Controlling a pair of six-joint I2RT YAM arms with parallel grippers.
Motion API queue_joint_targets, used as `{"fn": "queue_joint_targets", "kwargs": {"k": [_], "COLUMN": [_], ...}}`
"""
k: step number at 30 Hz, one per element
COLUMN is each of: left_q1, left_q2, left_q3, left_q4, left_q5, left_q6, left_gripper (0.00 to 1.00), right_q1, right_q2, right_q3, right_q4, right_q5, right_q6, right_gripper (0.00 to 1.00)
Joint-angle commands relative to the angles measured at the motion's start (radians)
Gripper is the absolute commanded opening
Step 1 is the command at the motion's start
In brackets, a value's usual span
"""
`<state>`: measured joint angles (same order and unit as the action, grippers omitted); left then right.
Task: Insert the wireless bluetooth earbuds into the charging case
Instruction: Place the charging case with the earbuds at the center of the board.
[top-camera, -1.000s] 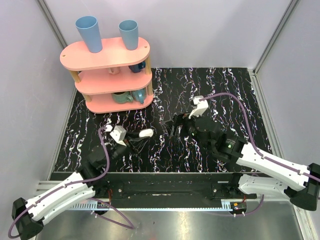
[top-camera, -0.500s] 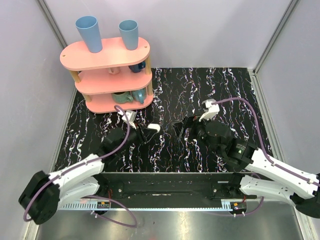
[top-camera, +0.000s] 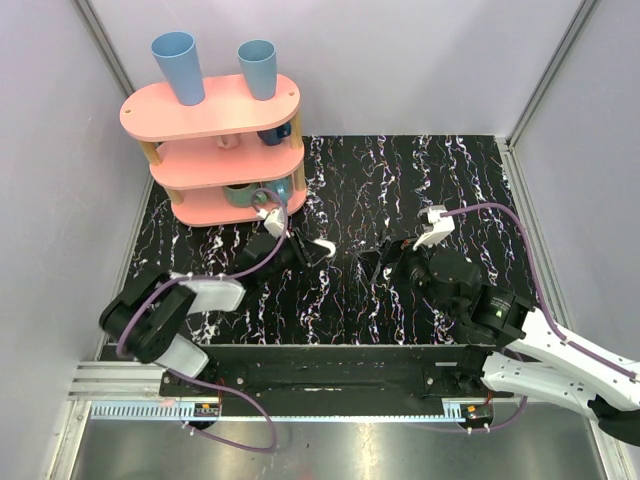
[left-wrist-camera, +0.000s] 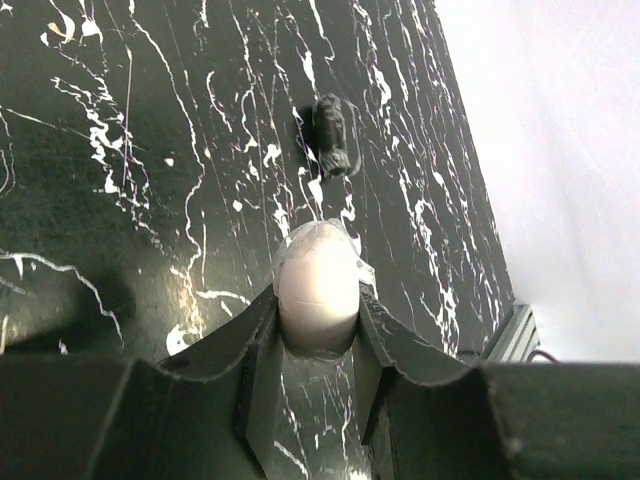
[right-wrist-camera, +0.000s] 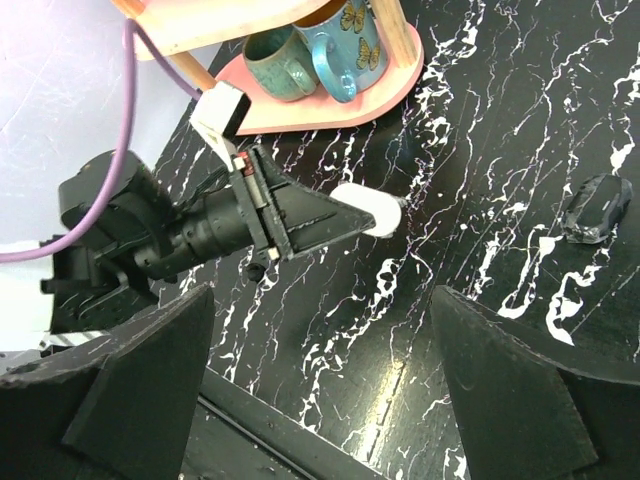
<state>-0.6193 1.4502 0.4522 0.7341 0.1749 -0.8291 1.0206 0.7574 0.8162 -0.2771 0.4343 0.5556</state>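
Swung forward, the left claw (left-wrist-camera: 318, 305) pinches the light, glossy, slip-prone charging case (left-wrist-camera: 318, 285) across its sides; the right claw (right-wrist-camera: 320, 340) gapes wide.

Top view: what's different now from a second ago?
The left end effector, shut on the charging case, carried it farther out and rightward. The right end effector, open, shifted right. The pink shelf and its cups stayed put.
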Motion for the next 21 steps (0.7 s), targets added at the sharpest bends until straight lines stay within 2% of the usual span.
{"fn": "queue_joint_targets", "kwargs": {"k": [1,6,15,16,21], "left_q1": [0.026,0.033,0.076,0.076,0.076], "left_q2": [0.129,0.212,0.393,0.400,0.406], "left_q3": [0.101,0.190,0.189,0.189,0.168], "left_q4": [0.208,0.125,0.274,0.274,0.237], "left_q5": [0.071,0.044,0.064,0.063,0.040], "left_q6": [-0.104,-0.088,-0.212,-0.220,-0.212], "left_gripper": [0.00,0.03,0.05,0.08,0.12], "right_q1": [-0.008,-0.008,-0.008,-0.008,-0.010], "right_q2": [-0.012,-0.009,0.010,0.013,0.111], "right_q3": [0.015,0.020,0.031,0.037,0.115], "right_q4": [-0.033,-0.047,-0.063,-0.074,-0.218], "right_q5": [0.030,0.031,0.040,0.047,0.170], "right_q6": [-0.017,-0.025,-0.033,-0.031,-0.048], "right_gripper": [0.96,0.97,0.97,0.97,1.00]}}
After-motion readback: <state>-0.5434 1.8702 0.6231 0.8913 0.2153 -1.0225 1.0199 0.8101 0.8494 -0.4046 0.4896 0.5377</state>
